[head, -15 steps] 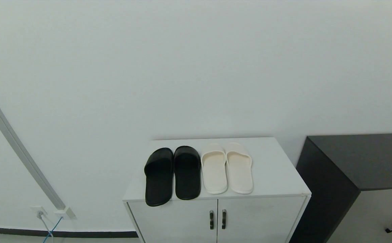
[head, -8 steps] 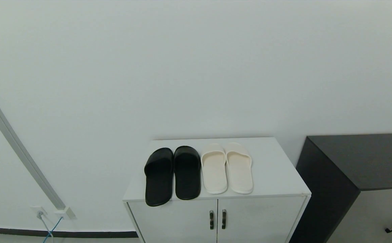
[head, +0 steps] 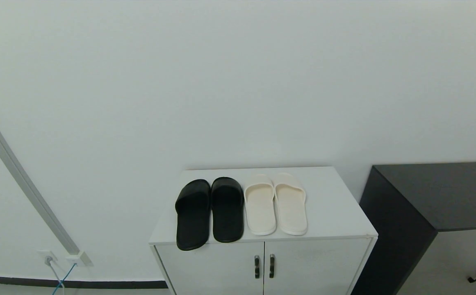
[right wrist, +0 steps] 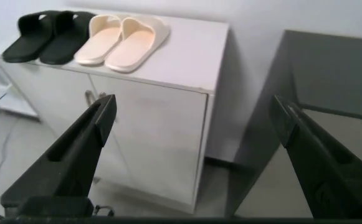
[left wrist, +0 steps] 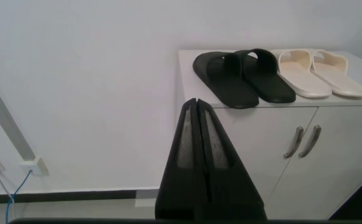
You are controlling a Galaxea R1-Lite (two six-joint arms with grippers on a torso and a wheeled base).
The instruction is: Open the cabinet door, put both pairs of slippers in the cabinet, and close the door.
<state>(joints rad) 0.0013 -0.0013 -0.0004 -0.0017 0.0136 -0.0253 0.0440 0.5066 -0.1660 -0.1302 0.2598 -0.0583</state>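
No movement since the earlier head frames: slippers, cabinet doors and camera view are unchanged.

The black pair of slippers [head: 211,215] lies on the cabinet top [head: 336,205], on its left half, toes toward the wall. The two black slippers touch along their inner sides. The heel of the left one overhangs the front edge of the top; the heel of the right one sits at that edge.

The cream pair of slippers [head: 276,205] lies just beside the black pair on its right, near the middle of the top, also toes toward the wall. Its heels stop just short of the front edge.

The white cabinet has two doors, left door [head: 209,268] and right door [head: 315,262]. Both are shut. Two dark vertical handles [head: 264,266] sit side by side at the centre seam.

The left gripper [left wrist: 197,102] is in front of the cabinet, off its left front corner, fingers pressed flat together with nothing between them. The right gripper [right wrist: 193,102] is in front of the cabinet's right front corner, fingers spread wide apart and holding nothing.

A dark cabinet [head: 438,192] stands just beside the white cabinet on the right. On the wall at the left, a grey cable duct [head: 16,172] runs diagonally down to a wall socket [head: 47,257], where a blue cable [head: 63,280] hangs.
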